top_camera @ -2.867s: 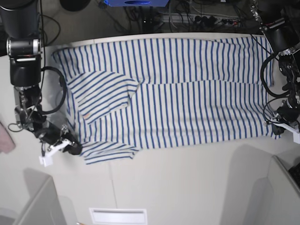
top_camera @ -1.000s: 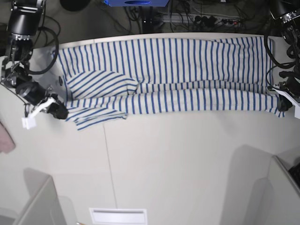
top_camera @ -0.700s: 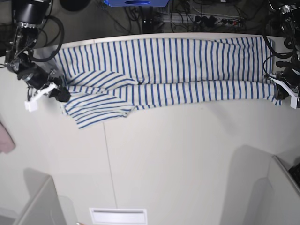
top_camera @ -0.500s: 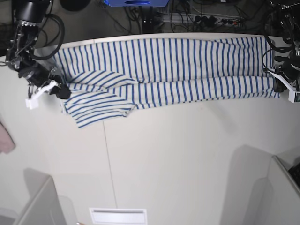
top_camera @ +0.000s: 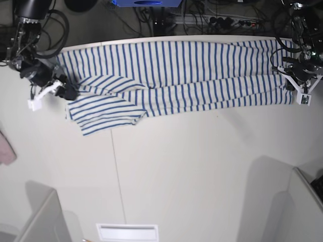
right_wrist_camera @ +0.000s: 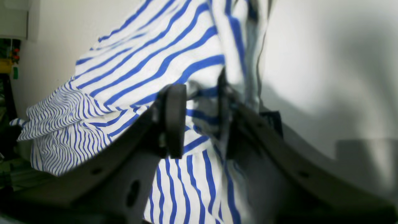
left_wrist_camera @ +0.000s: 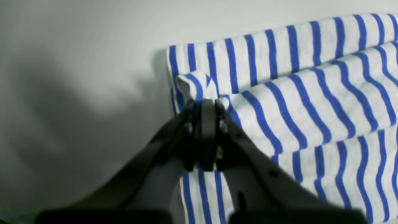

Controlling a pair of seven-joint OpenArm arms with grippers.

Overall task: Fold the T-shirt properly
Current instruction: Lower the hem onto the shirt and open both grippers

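Base view shows the T-shirt (top_camera: 186,75) lying stretched along the far edge of the desk (top_camera: 192,176), folded lengthwise into a long striped band, with one sleeve spread out flat toward the near side at my right arm's end. My right end effector (top_camera: 59,91) sits at that end of the band, just beside the sleeve, and my left end effector (top_camera: 297,83) sits at the opposite end, against the shirt's corner. A strip of pink cloth (top_camera: 6,146) lies well apart from the shirt at the desk's edge.

From the left wrist, my left end effector (left_wrist_camera: 207,105) has its jaws pressed tight together on a small bunched fold of the T-shirt (left_wrist_camera: 311,102), pinching striped fabric that pokes up between the tips; the rest of the cloth lies in layered folds on the pale desk (left_wrist_camera: 77,62) beside it.

From the right wrist, my right end effector (right_wrist_camera: 199,109) stands with a clear gap between its two pads. Striped T-shirt (right_wrist_camera: 140,84) cloth drapes through and behind that gap, but neither pad is visibly squeezing it, so I cannot tell whether any cloth is held there.
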